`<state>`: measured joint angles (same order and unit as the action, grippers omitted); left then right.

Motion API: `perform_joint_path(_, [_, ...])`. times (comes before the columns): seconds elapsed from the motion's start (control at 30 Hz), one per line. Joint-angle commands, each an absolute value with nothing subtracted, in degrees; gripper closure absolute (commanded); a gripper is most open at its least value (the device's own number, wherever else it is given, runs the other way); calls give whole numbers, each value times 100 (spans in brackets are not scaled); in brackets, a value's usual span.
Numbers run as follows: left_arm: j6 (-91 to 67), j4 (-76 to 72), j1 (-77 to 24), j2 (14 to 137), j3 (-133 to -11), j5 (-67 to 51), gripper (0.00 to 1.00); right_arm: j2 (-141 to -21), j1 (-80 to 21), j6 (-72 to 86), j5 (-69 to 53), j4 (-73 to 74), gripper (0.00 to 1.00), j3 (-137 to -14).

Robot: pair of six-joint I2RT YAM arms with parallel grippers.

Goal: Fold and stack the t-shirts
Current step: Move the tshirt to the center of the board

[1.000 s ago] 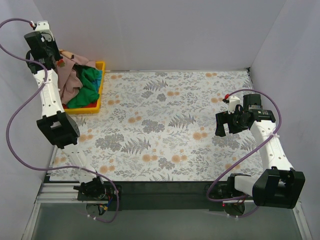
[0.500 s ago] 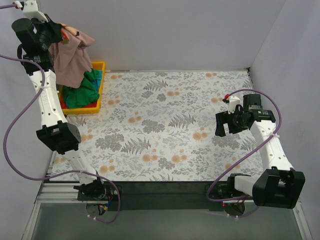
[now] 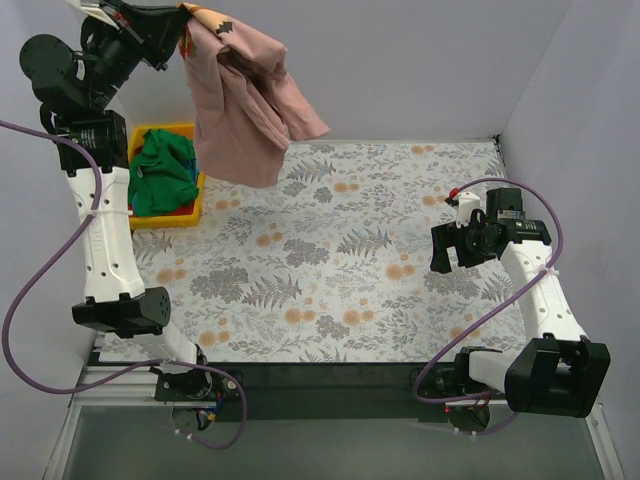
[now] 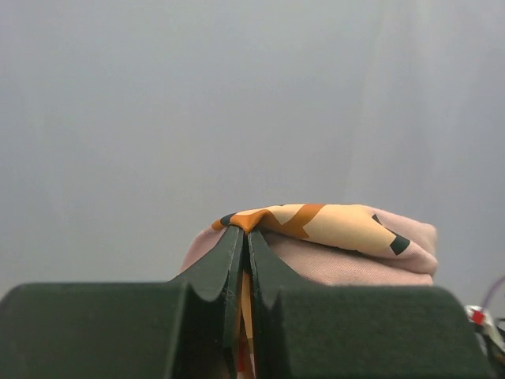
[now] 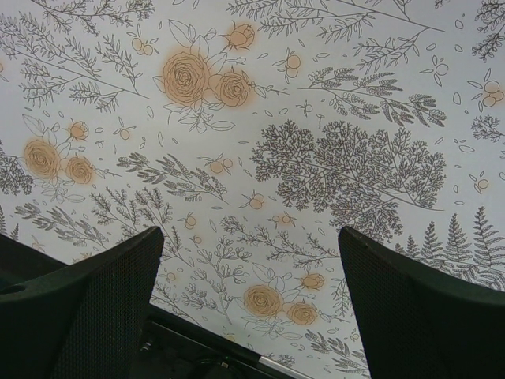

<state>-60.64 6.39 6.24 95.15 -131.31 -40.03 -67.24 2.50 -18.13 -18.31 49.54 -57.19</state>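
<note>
- Hanging from the left gripper (image 3: 180, 22), high over the far left corner of the table, is the dusty-pink t-shirt (image 3: 240, 110). It drapes loose in the air, with one sleeve flaring off to the right.
- From where I stand, that left pincer is squeezed tight on a fold of the pink shirt. In its wrist view the two dark fingers (image 4: 213, 264) all but meet, with cloth caught between them.
- Just past the fingertips the fabric bunches up, showing the orange-brown print (image 4: 316, 223) against the pink.
- Down in the far left corner of the table sits the yellow plastic bin (image 3: 171, 129). The green t-shirt (image 3: 163, 175) lies crumpled inside it.
- A strip of red fabric (image 3: 150, 213) peeks out under the green one, along the bin's near wall.
- Over by the right edge of the table the right gripper (image 3: 452, 248) hovers above the floral table cover (image 3: 350, 260).
- Its jaws stand spread wide and empty. Only the flower and fern pattern shows between them, and they touch neither the cover nor any shirt.
</note>
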Motion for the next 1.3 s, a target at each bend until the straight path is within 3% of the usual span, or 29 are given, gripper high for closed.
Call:
perform_joint_path(0.0, [-6750,483,370,9466,-12623,-4789,100,-6680,246,-1758,-1828,4869,2,-5678])
perform_joint_path(0.3, [-6118,483,-587,8185,-9154,-5265,100,-6706,246,-1749,-1705,4887,2,-5678])
perform_joint_path(0.73, [-4720,904,-1977,7971,-7155,-4641,100,-6855,255,-1775,-1749,4878,2,-5713])
perform_joint_path(0.77, [-4572,1114,-2091,8024,-6980,-4554,86,-6882,255,-1793,-1766,4887,2,-5730])
perform_joint_path(0.87, [-4456,1589,-2127,8234,-7170,-4055,6,-6917,255,-1802,-1836,4896,2,-5827])
perform_joint_path(1.07, [-4176,2530,-1925,8130,-7479,-3955,5,-7049,246,-1968,-2231,4939,2,-6020])
perform_joint_path(1.27, [-3586,3410,-1829,8112,-6778,-3420,17,-7505,9,-2109,-2452,4931,2,-6126])
